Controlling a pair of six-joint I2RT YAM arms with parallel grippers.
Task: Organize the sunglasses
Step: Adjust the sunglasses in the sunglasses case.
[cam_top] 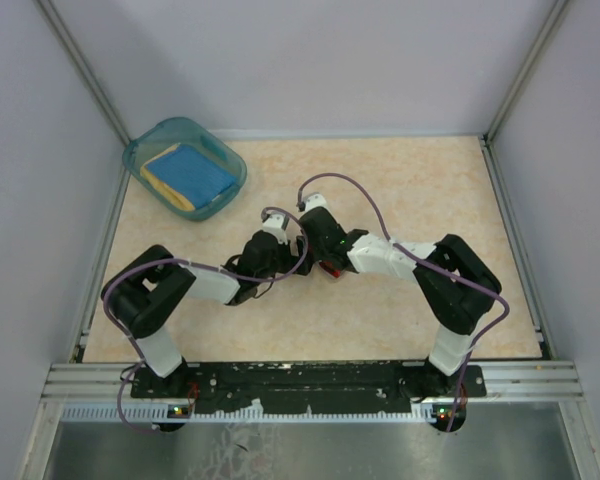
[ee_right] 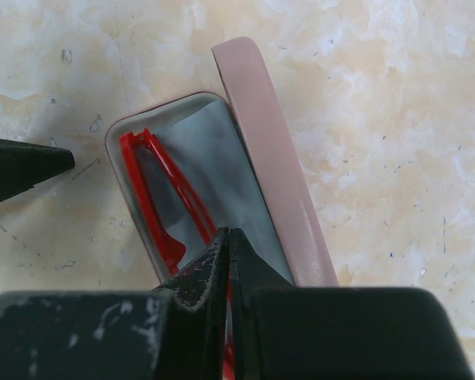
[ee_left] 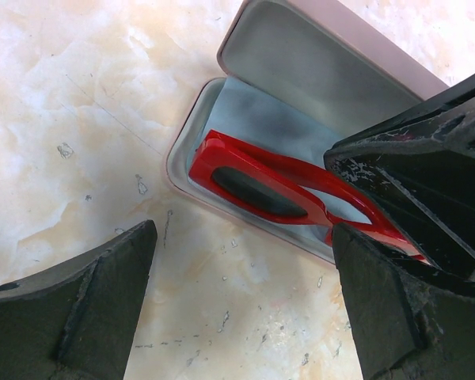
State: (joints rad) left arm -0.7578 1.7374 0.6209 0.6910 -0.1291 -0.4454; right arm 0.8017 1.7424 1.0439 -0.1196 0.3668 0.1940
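The pink case (ee_left: 301, 63) lies open on the table, with a light blue cloth (ee_left: 253, 119) lining it. The red sunglasses (ee_left: 261, 190) rest on that cloth inside the case, standing on edge. My right gripper (ee_right: 228, 233) is shut over their near end, and red frame shows between its fingers. In the right wrist view the sunglasses (ee_right: 154, 206) lie along the case's left wall and the lid (ee_right: 269, 158) stands open to the right. My left gripper (ee_left: 245, 261) is open and empty just in front of the case. In the top view both grippers (cam_top: 315, 250) meet mid-table and hide the case.
A teal plastic bin (cam_top: 140, 160) holding a blue and yellow cloth stands at the back left corner. Grey walls and metal rails close in the table on three sides. The arms' cables loop above the middle.
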